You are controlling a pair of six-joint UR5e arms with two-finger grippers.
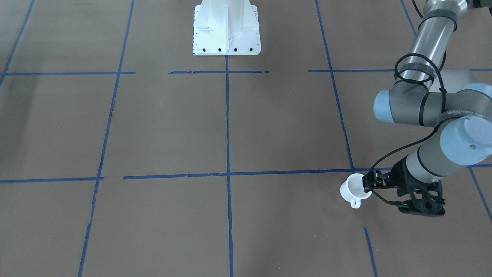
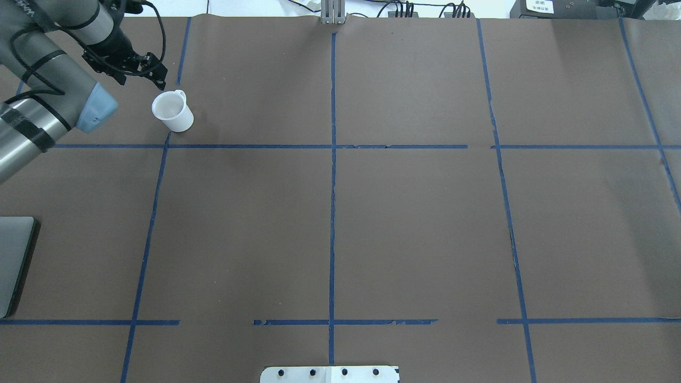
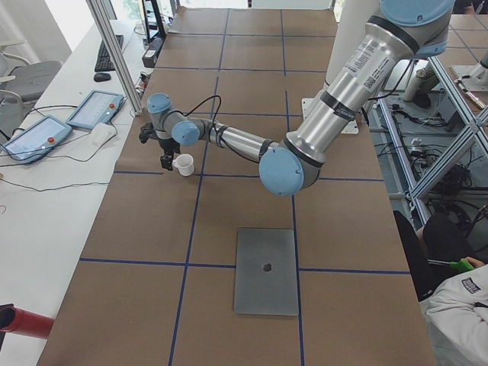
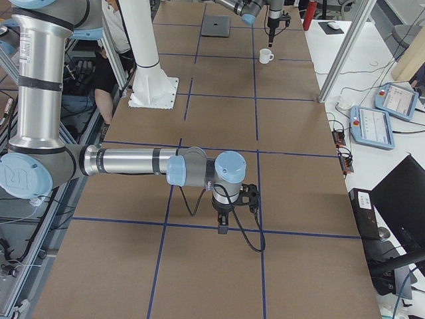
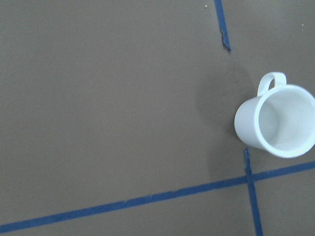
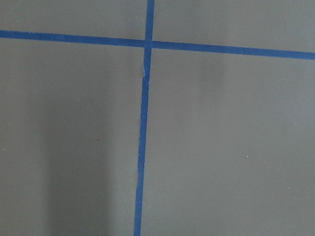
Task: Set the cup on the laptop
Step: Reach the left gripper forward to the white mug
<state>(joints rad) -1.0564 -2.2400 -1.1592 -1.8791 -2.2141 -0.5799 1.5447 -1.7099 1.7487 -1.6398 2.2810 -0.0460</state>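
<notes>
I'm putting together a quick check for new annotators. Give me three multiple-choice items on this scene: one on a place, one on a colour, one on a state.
1. Where is the cup relative to the laptop?
A. On its lid
B. On the table, well apart from it
C. Lifted in the air above it

2. What colour are the tape lines on the table?
A. Red
B. Yellow
C. Blue

3. What state is the laptop in?
A. Closed and lying flat
B. Open with its screen up
C. Standing on edge

Answers:
1 B: the cup stands upright on the brown surface, with bare table between it and the laptop.
2 C: every grid line is blue.
3 A: the lid faces up, its dark logo at the centre.
</notes>
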